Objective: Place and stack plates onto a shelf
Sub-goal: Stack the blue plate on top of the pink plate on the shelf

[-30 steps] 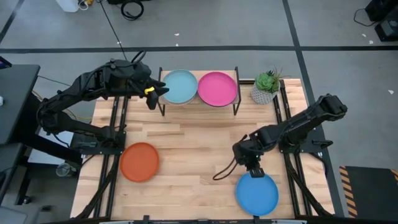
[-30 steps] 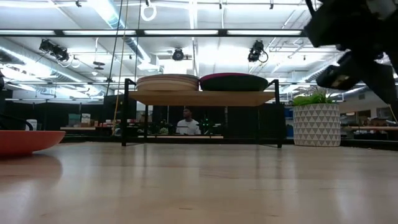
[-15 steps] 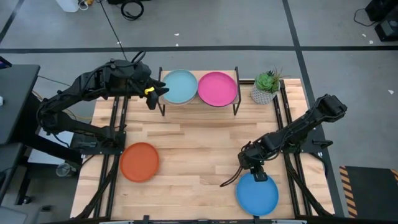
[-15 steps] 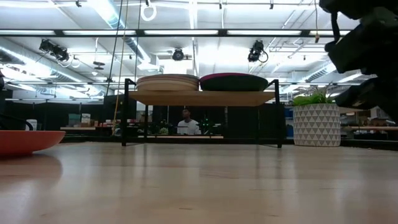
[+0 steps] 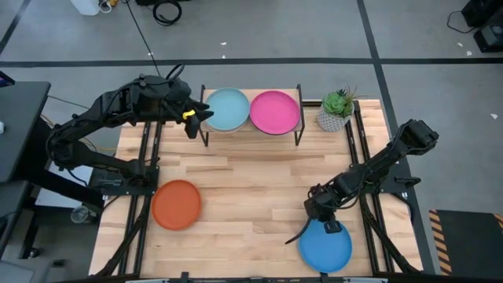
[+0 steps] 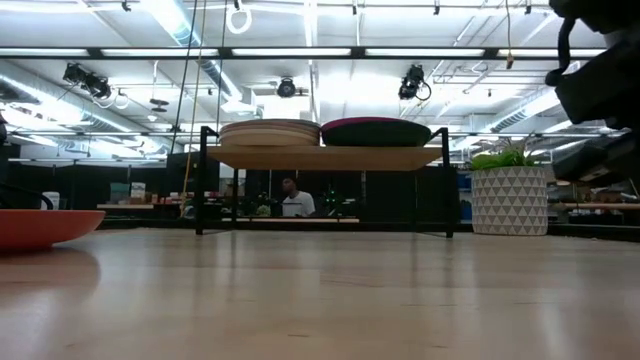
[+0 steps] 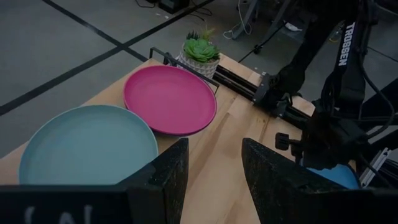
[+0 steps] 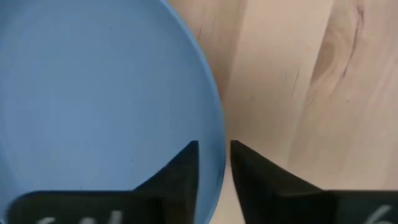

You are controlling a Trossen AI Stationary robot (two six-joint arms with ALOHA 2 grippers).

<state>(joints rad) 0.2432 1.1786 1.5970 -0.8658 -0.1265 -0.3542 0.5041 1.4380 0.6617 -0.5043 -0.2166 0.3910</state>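
1. A slatted wooden tabletop (image 5: 244, 189) fills the overhead view, with a dark robot arm at each side.
2. The shelf (image 5: 251, 126) stands at the far edge, already carrying a light blue plate (image 5: 228, 108) and a pink plate (image 5: 275, 112) side by side.
3. An orange plate (image 5: 176, 204) lies at the near left; a bright blue plate (image 5: 325, 245) lies at the near right.
4. The right gripper (image 8: 213, 165) sits low at the bright blue plate's rim, fingers slightly parted and straddling the edge — not yet pinching it.
5. The left gripper (image 7: 214, 171) waits beside the shelf, fingers spread, holding nothing.
6. The plate looks stiff, light and smooth — probably best pinched at the raised rim, where it could slip.
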